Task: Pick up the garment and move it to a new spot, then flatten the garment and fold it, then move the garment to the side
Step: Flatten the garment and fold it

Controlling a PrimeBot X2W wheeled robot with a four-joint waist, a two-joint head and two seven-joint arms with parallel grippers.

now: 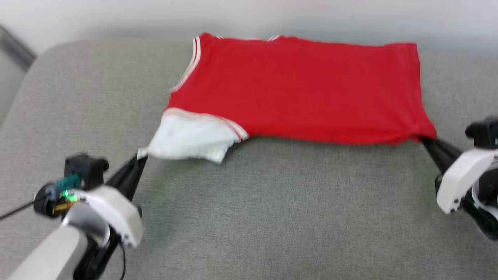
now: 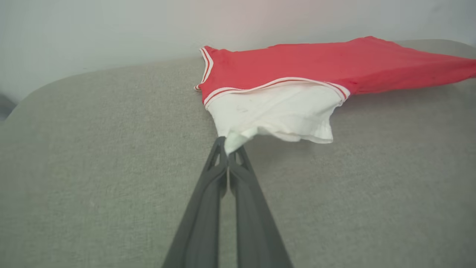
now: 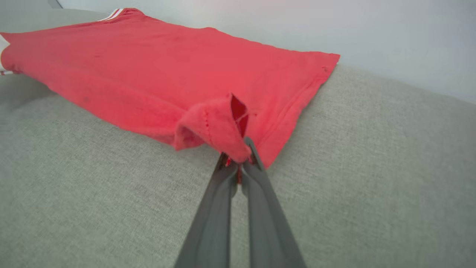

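The garment point(image 1: 295, 89) is a red jersey with a white sleeve point(image 1: 186, 138) and red-and-white trim, spread across the far half of a grey cushion. My left gripper point(image 1: 141, 157) is shut on the tip of the white sleeve point(image 2: 267, 111), pinched at the fingertips of the left gripper point(image 2: 228, 149). My right gripper point(image 1: 424, 140) is shut on the red hem corner at the near right; in the right wrist view the gripper point(image 3: 240, 162) holds a bunched fold of the garment point(image 3: 167, 67). The near edge of the garment point(image 2: 334, 63) hangs taut between both grips, slightly lifted.
The grey fabric cushion point(image 1: 249, 214) has wide bare room in front of the garment and to its left. A pale wall point(image 1: 116, 15) runs behind the cushion. A dark frame edge point(image 1: 15, 48) shows at the far left.
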